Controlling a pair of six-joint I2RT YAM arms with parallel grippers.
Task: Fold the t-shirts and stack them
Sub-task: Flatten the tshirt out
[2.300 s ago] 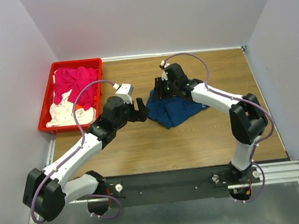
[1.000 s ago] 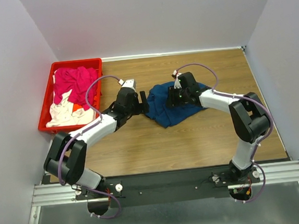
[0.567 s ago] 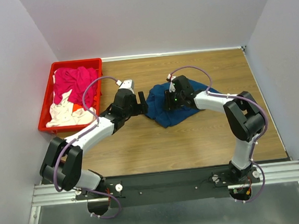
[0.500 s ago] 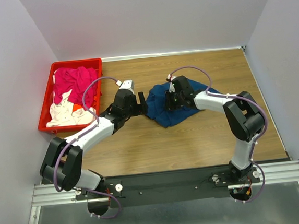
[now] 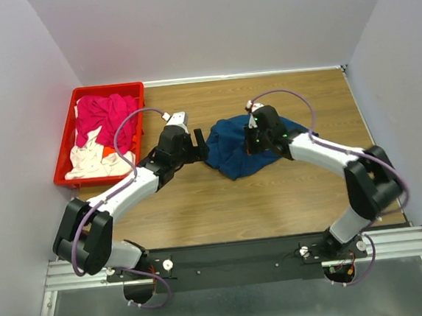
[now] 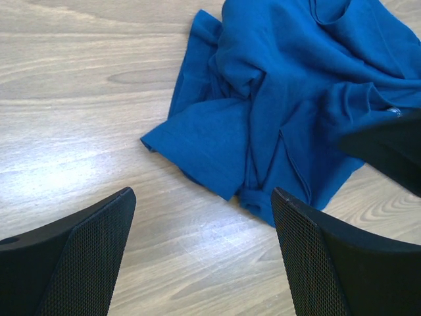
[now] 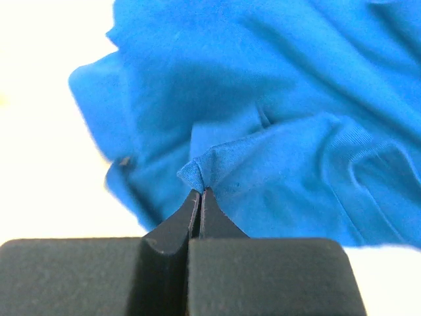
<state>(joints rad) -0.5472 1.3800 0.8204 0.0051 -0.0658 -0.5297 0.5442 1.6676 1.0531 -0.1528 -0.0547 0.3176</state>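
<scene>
A crumpled dark blue t-shirt [image 5: 233,157] lies in a heap at the middle of the wooden table. My right gripper [image 5: 250,141] is moving fast just above the heap, shut, pinching a small puckered fold of the blue t-shirt [image 7: 263,99] right at its tips [image 7: 199,192]. My left gripper [image 5: 201,145] hovers just left of the heap, open wide. In the left wrist view the blue t-shirt [image 6: 276,99] lies ahead of the left gripper [image 6: 202,197], with bare wood between the fingers. More t-shirts, magenta-pink [image 5: 104,115], white [image 5: 93,162] and orange [image 5: 107,148], lie bunched in the crate.
A red plastic crate [image 5: 105,88] stands at the table's back left corner against the left wall. Walls close the table in at the left, back and right. Bare wood [image 5: 223,209] lies between the blue heap and the arm bases.
The right gripper has closed onto a fold of the blue t-shirt, and its elbow has swung out to the right. The left arm has barely shifted and stays open.
</scene>
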